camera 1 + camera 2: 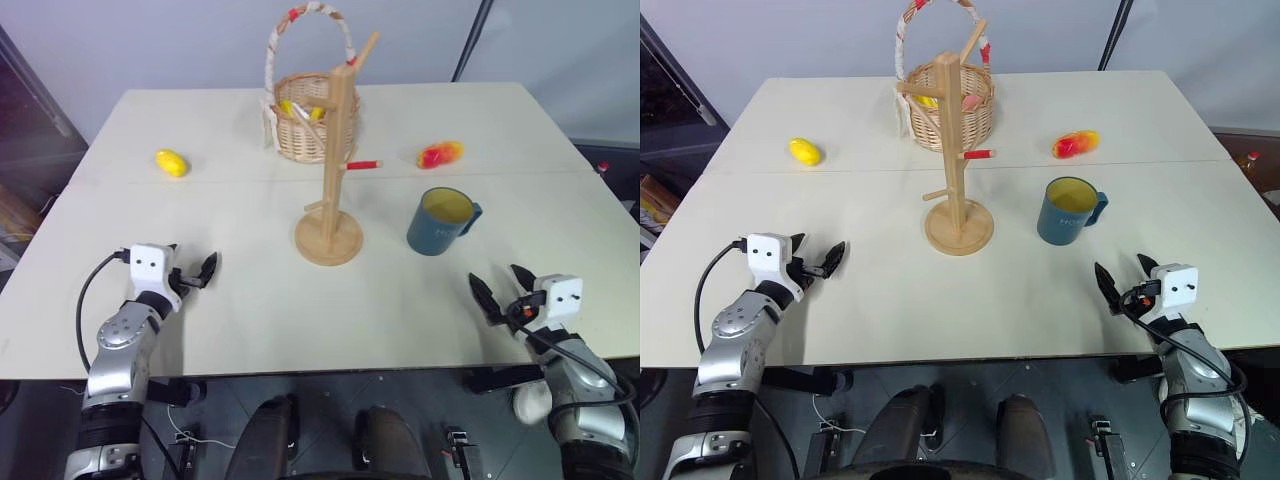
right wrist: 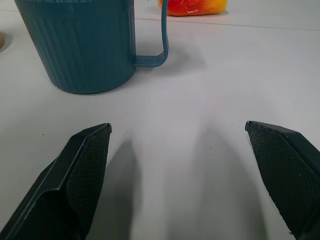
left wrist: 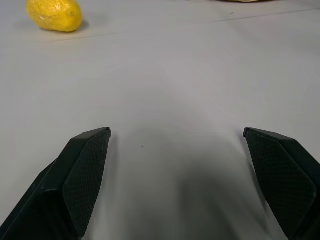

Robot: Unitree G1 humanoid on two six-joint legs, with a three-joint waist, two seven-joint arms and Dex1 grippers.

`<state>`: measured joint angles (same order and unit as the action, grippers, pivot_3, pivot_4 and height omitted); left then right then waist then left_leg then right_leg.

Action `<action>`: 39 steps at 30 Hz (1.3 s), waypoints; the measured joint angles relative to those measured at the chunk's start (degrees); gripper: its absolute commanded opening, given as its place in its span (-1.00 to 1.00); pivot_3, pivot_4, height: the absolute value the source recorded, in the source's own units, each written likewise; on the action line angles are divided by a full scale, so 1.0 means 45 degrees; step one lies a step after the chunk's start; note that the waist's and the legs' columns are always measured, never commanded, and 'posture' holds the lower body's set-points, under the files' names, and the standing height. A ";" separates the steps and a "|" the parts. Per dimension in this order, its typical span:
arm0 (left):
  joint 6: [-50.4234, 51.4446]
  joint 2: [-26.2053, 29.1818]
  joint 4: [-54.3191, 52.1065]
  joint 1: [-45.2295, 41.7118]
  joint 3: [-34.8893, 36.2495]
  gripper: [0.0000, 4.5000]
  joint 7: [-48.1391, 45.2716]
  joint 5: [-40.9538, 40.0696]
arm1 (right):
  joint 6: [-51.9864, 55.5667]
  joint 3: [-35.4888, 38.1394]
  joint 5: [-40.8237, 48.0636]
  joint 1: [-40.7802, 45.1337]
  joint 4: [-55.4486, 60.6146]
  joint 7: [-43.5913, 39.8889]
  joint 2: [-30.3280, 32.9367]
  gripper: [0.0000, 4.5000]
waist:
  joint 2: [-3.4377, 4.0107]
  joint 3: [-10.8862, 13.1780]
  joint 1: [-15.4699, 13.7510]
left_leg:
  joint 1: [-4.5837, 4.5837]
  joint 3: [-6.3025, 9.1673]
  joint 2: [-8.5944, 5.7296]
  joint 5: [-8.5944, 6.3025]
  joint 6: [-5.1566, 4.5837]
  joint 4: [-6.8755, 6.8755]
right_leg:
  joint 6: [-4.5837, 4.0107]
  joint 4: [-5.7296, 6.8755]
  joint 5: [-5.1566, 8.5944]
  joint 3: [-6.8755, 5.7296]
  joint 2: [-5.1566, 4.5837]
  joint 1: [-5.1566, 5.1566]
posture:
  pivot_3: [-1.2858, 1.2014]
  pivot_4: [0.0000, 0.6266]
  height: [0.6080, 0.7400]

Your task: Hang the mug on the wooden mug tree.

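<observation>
The teal-blue mug (image 1: 441,222) with a yellow inside stands upright on the table, right of centre, its handle (image 2: 156,42) pointing right. The wooden mug tree (image 1: 333,170) rises from its round base at the table's middle, with a red-tipped peg (image 1: 363,164) pointing right. My right gripper (image 1: 502,290) hovers open near the front right edge, a short way in front of the mug, nothing between its fingers. My left gripper (image 1: 197,272) is open at the front left, over bare table.
A wicker basket (image 1: 303,118) with a wrapped hoop handle stands behind the mug tree. A yellow lemon-like fruit (image 1: 172,162) lies at the back left, a red-and-yellow fruit (image 1: 440,154) at the back right. The white table (image 1: 250,300) has a seam across its middle.
</observation>
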<state>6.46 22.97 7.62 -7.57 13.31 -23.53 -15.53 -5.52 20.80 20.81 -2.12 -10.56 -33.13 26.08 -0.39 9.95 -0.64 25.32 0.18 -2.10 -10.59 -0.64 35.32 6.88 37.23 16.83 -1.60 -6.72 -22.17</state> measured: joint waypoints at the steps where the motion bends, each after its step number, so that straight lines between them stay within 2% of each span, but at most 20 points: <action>1: 0.0068 0.0001 -0.0027 -0.0002 0.0000 1.00 -0.0010 -0.0015 | 0.0000 -0.0001 -0.0008 0.0000 0.0000 0.0006 -0.0004 0.98 | 0.0000 0.0000 0.0000 | 0.0000 0.0000 0.0000 0.0000 0.0000 0.0000 | 0.0000 0.0000 0.0000 0.0000 0.0000 0.0001 | 0.03 -0.52 1.00; 14: 0.0206 -0.0088 -0.0167 -0.0010 -0.0061 1.00 -0.0392 -0.0210 | 0.0042 -0.0029 -0.0104 0.0024 0.0072 0.0299 -0.0041 0.98 | 0.0001 -0.0001 0.0002 | 0.0000 0.0000 0.0000 0.0000 0.0000 0.0000 | -0.0001 -0.0001 0.0001 0.0000 -0.0002 -0.0001 | 0.03 -0.52 1.00; 22: 0.0509 -0.0014 -0.2053 0.0641 -0.0413 1.00 -0.2174 -0.1313 | 0.0653 -0.0123 -0.0163 0.0559 0.0329 0.0425 0.0000 0.98 | 0.0002 -0.0001 0.0009 | 0.0002 0.0001 0.0002 -0.0001 0.0001 -0.0002 | -0.0007 -0.0004 0.0003 0.0020 -0.0006 -0.0002 | 0.03 -0.52 1.00; 31: 0.2015 0.1129 -0.4888 0.0749 -0.2355 1.00 -0.5213 -0.2547 | 0.0807 -0.0154 -0.0444 0.1879 0.0233 0.0679 0.0425 0.98 | 0.0008 -0.0001 0.0030 | 0.0003 0.0000 0.0002 0.0000 0.0000 -0.0006 | -0.0041 -0.0007 0.0021 0.0022 -0.0004 -0.0004 | 0.03 -0.52 1.00; 39: 0.2606 0.1227 -0.5724 0.0534 -0.3243 1.00 -0.5545 -0.2532 | 0.0683 -0.0285 -0.0695 0.3291 -0.1413 0.0497 0.0836 0.98 | 0.0010 -0.0001 0.0023 | 0.0003 -0.0003 0.0000 0.0002 -0.0003 -0.0003 | -0.0010 -0.0008 0.0005 0.0015 0.0003 0.0001 | 0.03 -0.52 1.00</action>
<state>18.18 28.50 -18.14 -5.17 -1.29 -48.49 -26.93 -2.44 19.51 17.68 12.69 -16.92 -30.89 29.84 -0.34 9.95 -0.54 25.33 0.17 -2.10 -10.58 -0.65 35.30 6.83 37.20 16.85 -1.53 -6.71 -22.16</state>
